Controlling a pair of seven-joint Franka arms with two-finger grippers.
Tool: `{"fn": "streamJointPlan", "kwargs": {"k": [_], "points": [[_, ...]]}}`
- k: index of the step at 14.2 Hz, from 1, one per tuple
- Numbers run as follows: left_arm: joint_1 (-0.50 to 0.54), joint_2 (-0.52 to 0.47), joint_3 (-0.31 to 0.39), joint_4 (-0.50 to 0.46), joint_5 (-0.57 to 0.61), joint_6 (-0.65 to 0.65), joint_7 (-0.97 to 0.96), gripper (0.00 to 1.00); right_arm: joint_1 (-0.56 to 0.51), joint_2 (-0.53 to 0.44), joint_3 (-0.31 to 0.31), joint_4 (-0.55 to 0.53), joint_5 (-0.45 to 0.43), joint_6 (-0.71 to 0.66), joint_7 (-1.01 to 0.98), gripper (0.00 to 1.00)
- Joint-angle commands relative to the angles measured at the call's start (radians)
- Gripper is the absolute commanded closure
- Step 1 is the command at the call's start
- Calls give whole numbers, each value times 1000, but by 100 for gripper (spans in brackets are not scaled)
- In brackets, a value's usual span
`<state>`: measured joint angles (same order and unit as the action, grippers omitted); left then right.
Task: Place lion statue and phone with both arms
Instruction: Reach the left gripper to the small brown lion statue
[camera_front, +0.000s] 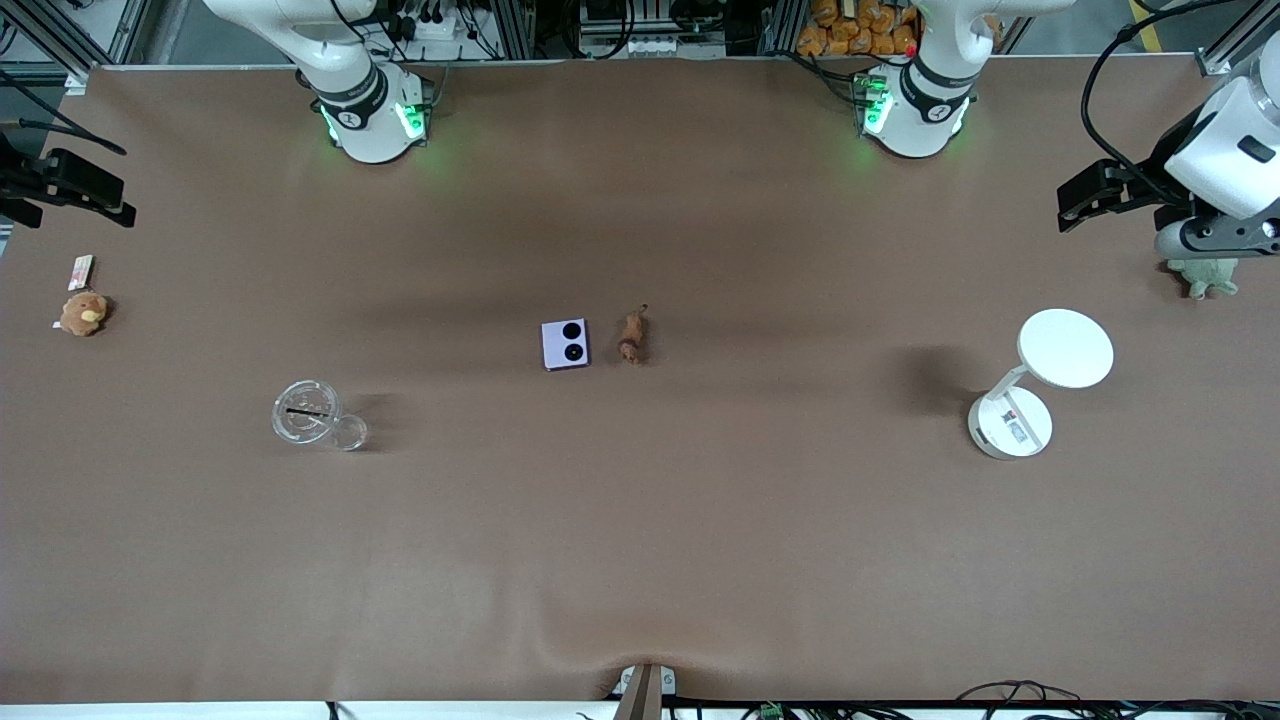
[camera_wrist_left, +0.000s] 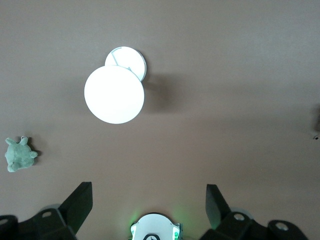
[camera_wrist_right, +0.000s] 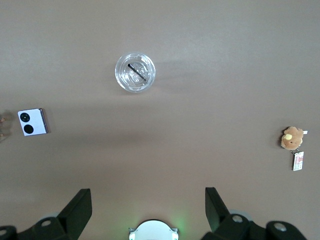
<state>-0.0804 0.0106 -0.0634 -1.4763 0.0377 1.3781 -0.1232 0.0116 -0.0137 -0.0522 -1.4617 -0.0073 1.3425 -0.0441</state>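
Note:
The phone (camera_front: 565, 343), pale lavender with two black camera circles, lies flat at the middle of the table. It also shows in the right wrist view (camera_wrist_right: 33, 122). The lion statue (camera_front: 633, 335), tiny and reddish-brown, lies right beside it toward the left arm's end, apart from it. My left gripper (camera_front: 1085, 200) is open and empty, held high over the left arm's end of the table; its jaws stand wide apart in the left wrist view (camera_wrist_left: 150, 200). My right gripper (camera_front: 100, 195) is open and empty, high over the right arm's end (camera_wrist_right: 148, 200).
A white desk lamp (camera_front: 1040, 385) stands toward the left arm's end, with a grey-green plush turtle (camera_front: 1205, 275) near the left gripper. A clear cup (camera_front: 310, 415) and a tan plush toy (camera_front: 83, 312) with a tag sit toward the right arm's end.

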Motion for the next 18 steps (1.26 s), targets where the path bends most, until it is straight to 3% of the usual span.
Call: {"fn": "streamJointPlan", "kwargs": {"k": [1,7,10,13,18], "points": [[1,-17,-1,-13,-16,4,-4,0,-7,12,0,24,-8,-17,-7,0],[-16,20,-3,30,-25,2,-19,0,-6,11,0,24,-6,-17,-5,0],[-30,64,-16,28,-82,2,-139,0,-7,12,0,24,-6,-17,-7,0],[-93,124,-68,28,-87,2,-216,0,-2,11,0,24,-6,-17,-5,0],[-275,238,-73,28,-76,76,-412,0,-4,12,0,24,-6,-16,-5,0]]}}
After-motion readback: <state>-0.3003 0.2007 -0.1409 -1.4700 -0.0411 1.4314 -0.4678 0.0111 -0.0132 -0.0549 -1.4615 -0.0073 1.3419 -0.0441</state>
